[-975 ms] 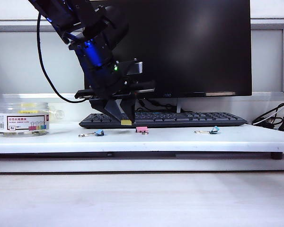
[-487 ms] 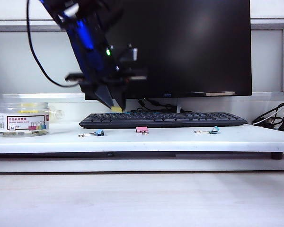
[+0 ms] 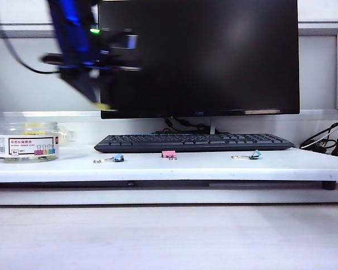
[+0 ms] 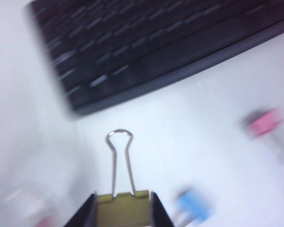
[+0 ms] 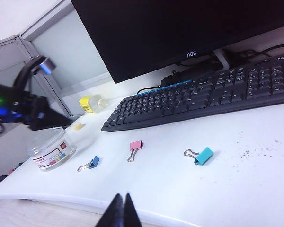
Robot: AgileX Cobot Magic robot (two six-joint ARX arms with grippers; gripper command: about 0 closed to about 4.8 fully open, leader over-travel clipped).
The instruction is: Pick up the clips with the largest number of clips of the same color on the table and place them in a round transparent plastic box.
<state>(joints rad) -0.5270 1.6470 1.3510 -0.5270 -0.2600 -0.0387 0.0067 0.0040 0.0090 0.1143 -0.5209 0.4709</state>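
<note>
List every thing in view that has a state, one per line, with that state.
left gripper: fingers shut on the yellow clip, raised between the keyboard and the jar
yellow clip: held, off the table
right gripper: shut, empty, near the table's front edge
round transparent plastic box: upright, lid off
blue clip: lying on the table
pink clip: lying on the table
teal clip: lying on the table
monitor: screen dark

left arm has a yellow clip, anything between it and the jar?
Nothing visible. The left gripper is shut on the yellow clip, carried in the air well above the table. The round clear jar sits lower, further left in the exterior view, with open air between. The blue clip lies on the table below. The right gripper, shut, waits far off.
</note>
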